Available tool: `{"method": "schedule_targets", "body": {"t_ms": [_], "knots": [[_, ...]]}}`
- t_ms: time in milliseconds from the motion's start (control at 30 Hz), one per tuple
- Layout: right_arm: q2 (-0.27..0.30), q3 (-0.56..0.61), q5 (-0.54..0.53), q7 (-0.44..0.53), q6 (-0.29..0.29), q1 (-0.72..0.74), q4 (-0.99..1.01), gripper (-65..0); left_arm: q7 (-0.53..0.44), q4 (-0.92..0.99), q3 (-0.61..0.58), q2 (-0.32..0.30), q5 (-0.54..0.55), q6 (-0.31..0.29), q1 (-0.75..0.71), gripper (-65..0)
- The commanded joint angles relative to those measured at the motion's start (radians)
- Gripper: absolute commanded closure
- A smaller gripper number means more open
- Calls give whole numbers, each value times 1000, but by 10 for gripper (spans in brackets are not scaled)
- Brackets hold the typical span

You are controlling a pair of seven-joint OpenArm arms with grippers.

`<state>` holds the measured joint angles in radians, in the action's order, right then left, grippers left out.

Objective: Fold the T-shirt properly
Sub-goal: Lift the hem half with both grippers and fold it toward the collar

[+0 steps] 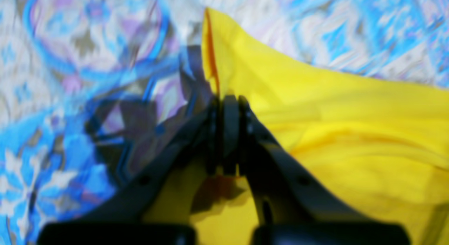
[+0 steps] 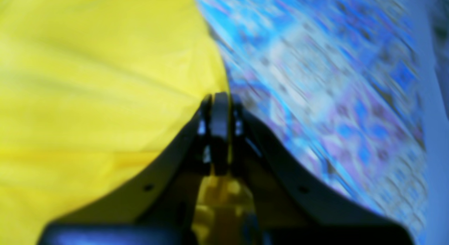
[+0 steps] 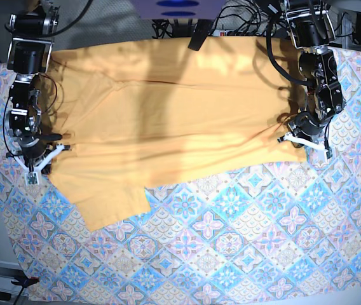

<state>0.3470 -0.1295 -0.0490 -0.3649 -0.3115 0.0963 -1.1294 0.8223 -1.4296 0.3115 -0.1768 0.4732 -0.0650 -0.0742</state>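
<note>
Both sets of jaws are pinched tight on cloth. In the left wrist view the left gripper [image 1: 228, 108] has its dark, curved jaws pressed together on a raised, creased edge of the T-shirt [image 1: 333, 125], whose smooth yellow fabric rises to a peak just beyond the tips and shows a darker orange inner fold. In the right wrist view the right gripper [image 2: 219, 104] clamps the shirt's rounded edge the same way, with soft folds fanning out from the pinch point; both wrist views are blurred.

From the base view, the T-shirt [image 3: 174, 121] is a matte yellow-orange sheet spread wide across the far half of the tabletop [image 3: 231, 254], one short sleeve angling toward the near side. It lies on a tablecloth of blue, pink and white tile pattern. Each arm reaches down from the far corners, wrist bent, meeting the shirt at its opposite side edges.
</note>
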Motion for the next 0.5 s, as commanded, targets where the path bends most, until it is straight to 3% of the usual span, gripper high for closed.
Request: {"method": "schedule_targets", "body": {"t_ms": [0,167,467], "knots": [[19,-23,-7,23,5,4,-45,0,-27,-52,4,-13,9,-6,9,0],[19,-80,-9,11,2,-89,-145,0,-27,-179,4,-13,9,-6,-75,0],[19,-81,-9,13,2,-188,-239,0,-27,-354,38,-3,9,-8,-229,0]]}}
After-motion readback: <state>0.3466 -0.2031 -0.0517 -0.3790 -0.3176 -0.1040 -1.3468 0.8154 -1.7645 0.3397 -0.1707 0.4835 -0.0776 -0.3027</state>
